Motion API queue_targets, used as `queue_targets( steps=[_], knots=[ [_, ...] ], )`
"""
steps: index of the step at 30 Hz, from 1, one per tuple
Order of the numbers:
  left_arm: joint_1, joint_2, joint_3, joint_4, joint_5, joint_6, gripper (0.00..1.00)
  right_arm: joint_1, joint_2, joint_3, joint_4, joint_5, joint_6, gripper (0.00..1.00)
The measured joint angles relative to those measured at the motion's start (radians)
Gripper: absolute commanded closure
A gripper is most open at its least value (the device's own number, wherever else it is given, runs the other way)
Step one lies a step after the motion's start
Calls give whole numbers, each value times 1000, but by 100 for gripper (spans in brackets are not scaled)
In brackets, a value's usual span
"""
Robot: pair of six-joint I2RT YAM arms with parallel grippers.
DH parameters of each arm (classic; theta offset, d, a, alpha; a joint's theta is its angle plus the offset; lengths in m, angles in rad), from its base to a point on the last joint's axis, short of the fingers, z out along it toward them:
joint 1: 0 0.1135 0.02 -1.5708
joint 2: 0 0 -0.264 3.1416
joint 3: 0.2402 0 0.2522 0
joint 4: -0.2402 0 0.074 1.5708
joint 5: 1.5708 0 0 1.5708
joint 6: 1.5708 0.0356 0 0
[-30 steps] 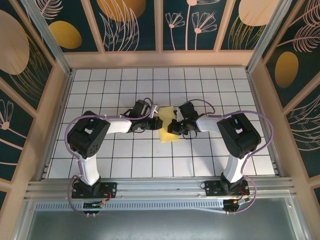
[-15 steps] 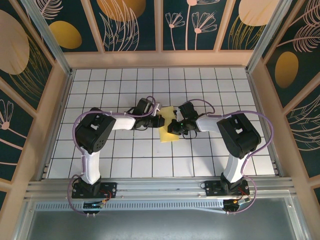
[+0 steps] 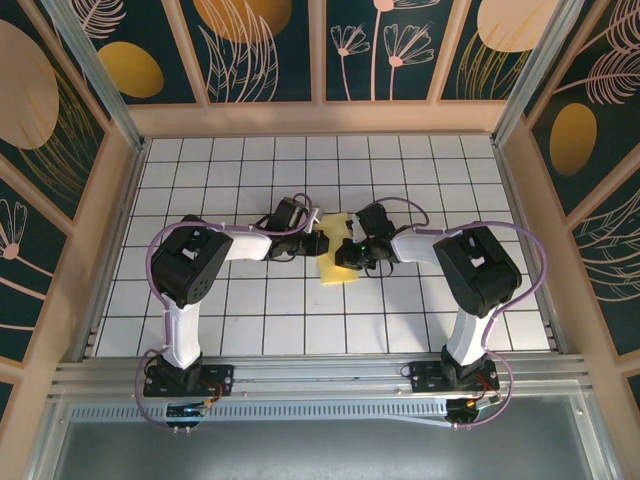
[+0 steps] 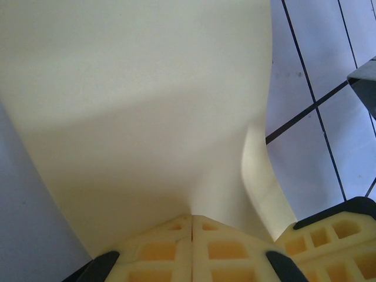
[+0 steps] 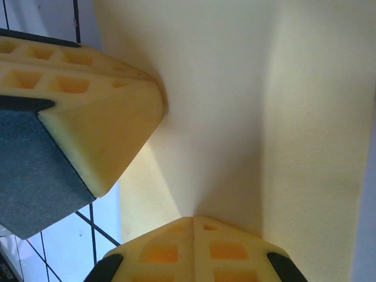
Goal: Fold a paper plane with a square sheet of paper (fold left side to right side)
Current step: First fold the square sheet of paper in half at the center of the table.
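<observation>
Sheet: the square sheet of paper (image 3: 336, 268) sits near the middle of the worktop (image 3: 250, 320), well apart from all four edges and between my two wrists.
Sheet condition: pale yellow and not flat. It bows up out of both grips, and a second edge curls beside my left fingertips.
Left gripper: my left gripper (image 4: 192, 226) has its fingers pressed together, pinching the sheet at its left side.
Right gripper: my right gripper (image 5: 192, 229) is likewise closed tip to tip, with the paper rising from between the tips.
Neighbouring finger: one pad (image 5: 100, 123) of my left gripper stands just beside the right grip, touching the paper.
Hidden from above: both pairs of fingertips lie under the wrist bodies, which also cover the middle part of the sheet. Its lower end shows bare.
Cut off: in both wrist views the paper runs past the frame, so its outline cannot be traced.
Uncertain: a soft upright shade line crosses the paper in the right wrist view. It may be a crease or merely a bend; I cannot tell which.
Layers: how many lie in either pinch is not discernible.
</observation>
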Motion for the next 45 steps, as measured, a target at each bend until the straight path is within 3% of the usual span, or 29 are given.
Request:
queue_targets(
  steps=[18,36,41,45],
  knots=[
    [117,90,143,-25,-35,39,92,0,0,0,-1,2,-5,100],
    [150,151,260,-79,-101,84,92,0,0,-4,9,-2,4,100],
    [157,105,226,-83,-109,86,91,0,-6,-19,36,-5,30,100],
    [151,-45,105,-74,-94,50,92,2,-10,-27,50,-2,55,100]
  ],
)
